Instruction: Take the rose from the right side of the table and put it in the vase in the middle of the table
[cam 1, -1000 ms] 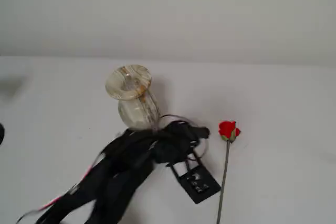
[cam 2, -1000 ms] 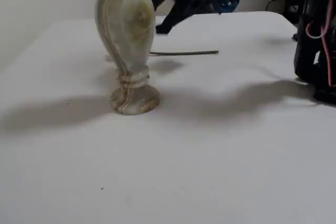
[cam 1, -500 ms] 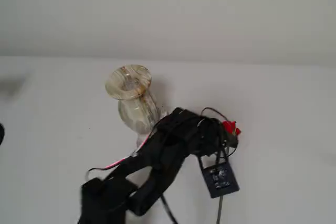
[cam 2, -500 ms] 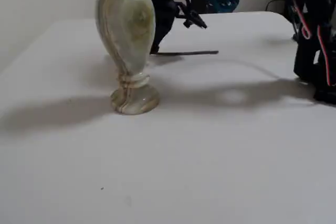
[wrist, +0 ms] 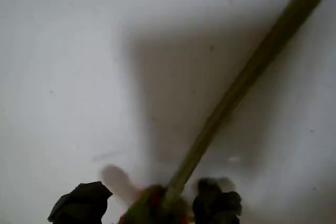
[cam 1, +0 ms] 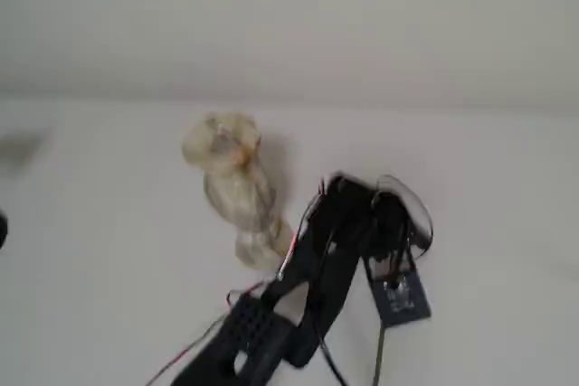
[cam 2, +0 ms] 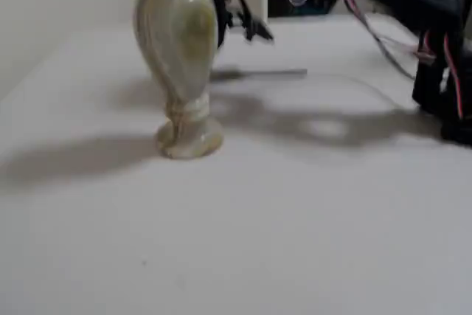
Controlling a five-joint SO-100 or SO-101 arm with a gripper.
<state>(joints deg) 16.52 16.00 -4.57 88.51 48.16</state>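
Note:
The rose lies flat on the white table (cam 2: 295, 219). In the wrist view its grey-green stem (wrist: 247, 77) runs from the top right down to the red bloom (wrist: 156, 199) at the bottom edge. My gripper (wrist: 149, 204) is open, with one black fingertip on each side of the bloom, low over the table. In a fixed view the stem (cam 2: 259, 74) lies behind the marbled vase (cam 2: 179, 49), and the gripper (cam 2: 240, 26) hangs over its left end. In the other fixed view the vase (cam 1: 233, 189) stands upright left of the black arm (cam 1: 326, 250), and the thin stem (cam 1: 378, 361) runs toward the bottom edge.
The arm's base and red and black cables (cam 2: 435, 42) stand at the right in a fixed view. The table's far edge meets a pale wall (cam 1: 289, 24). A dark object (cam 1: 2, 228) shows at the left edge.

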